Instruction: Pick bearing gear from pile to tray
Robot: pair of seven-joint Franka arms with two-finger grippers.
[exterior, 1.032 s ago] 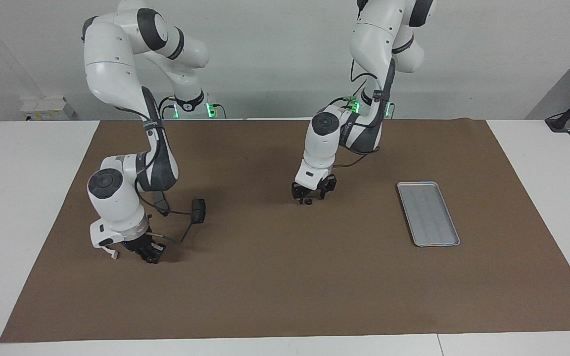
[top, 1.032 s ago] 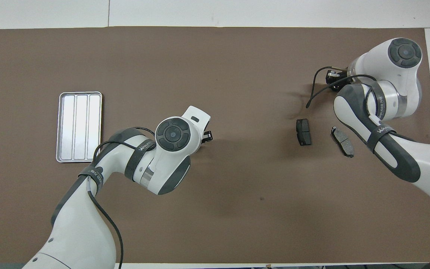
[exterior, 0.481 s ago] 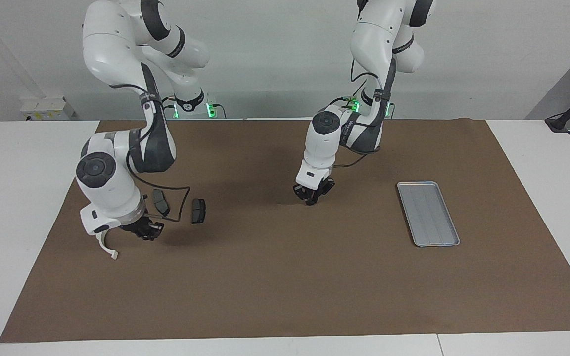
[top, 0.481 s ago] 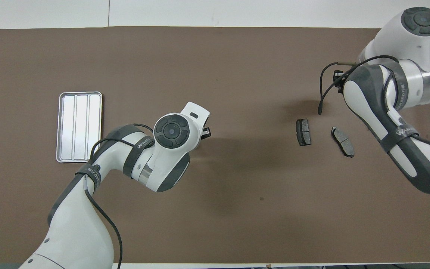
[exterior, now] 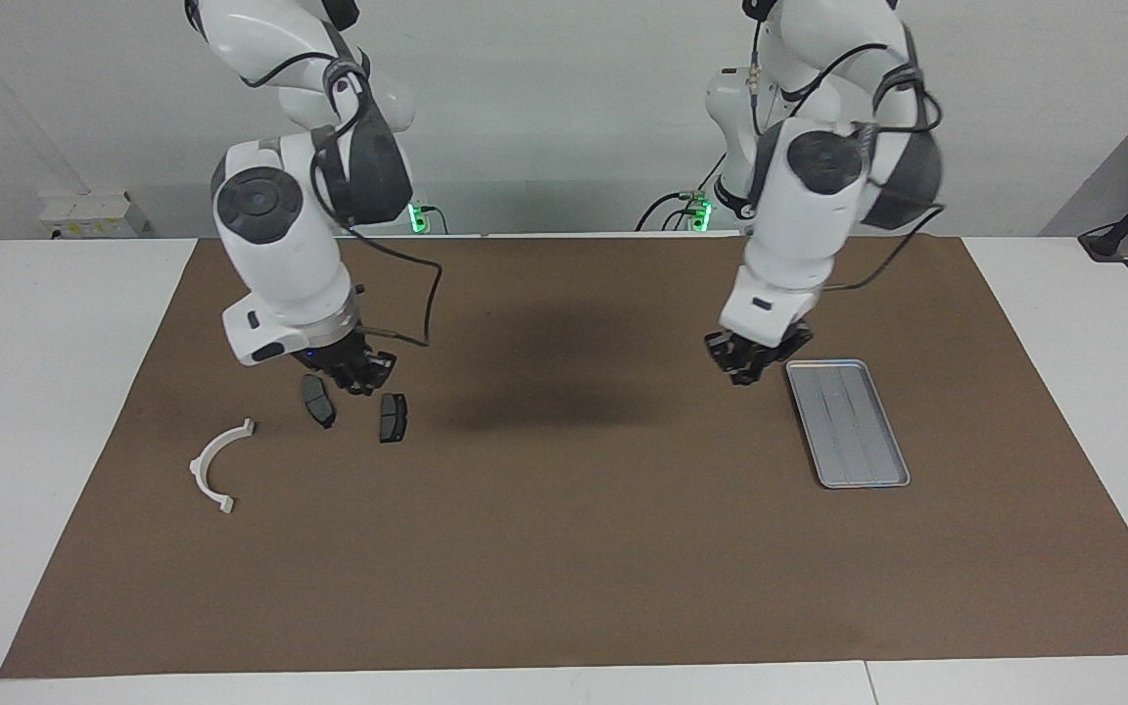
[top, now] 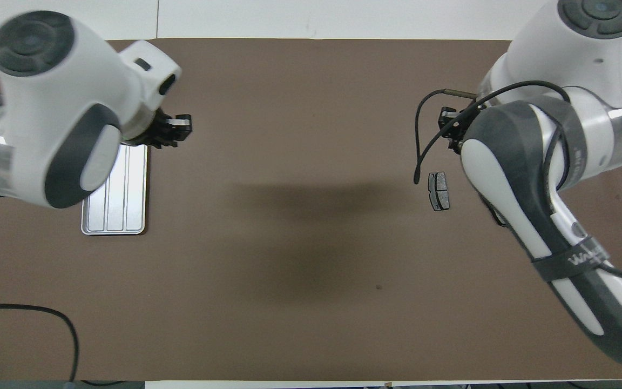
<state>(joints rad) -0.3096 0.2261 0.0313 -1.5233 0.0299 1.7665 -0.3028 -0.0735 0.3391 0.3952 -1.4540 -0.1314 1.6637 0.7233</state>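
The silver ribbed tray (exterior: pixel 848 423) (top: pixel 122 205) lies toward the left arm's end of the mat. My left gripper (exterior: pixel 745 366) (top: pixel 175 129) hangs raised over the mat just beside the tray, shut on the small black bearing gear, which barely shows between its tips. The pile lies at the right arm's end: two dark brake pads (exterior: pixel 317 401) (exterior: pixel 393 417) and a white curved bracket (exterior: pixel 194 470). My right gripper (exterior: pixel 360 373) (top: pixel 447 122) hangs high over the brake pads. In the overhead view one pad (top: pixel 439 190) shows; the right arm hides the other pad and the bracket.
A brown mat (exterior: pixel 564 548) covers the table, with white tabletop at both ends. The left arm's body covers part of the tray in the overhead view. A black cable (top: pixel 424 135) loops from the right wrist.
The left gripper closed on the small black piece at the mat's middle, lifted it and swung to beside the tray. The right arm rose from beside the bracket and moved over the brake pads.
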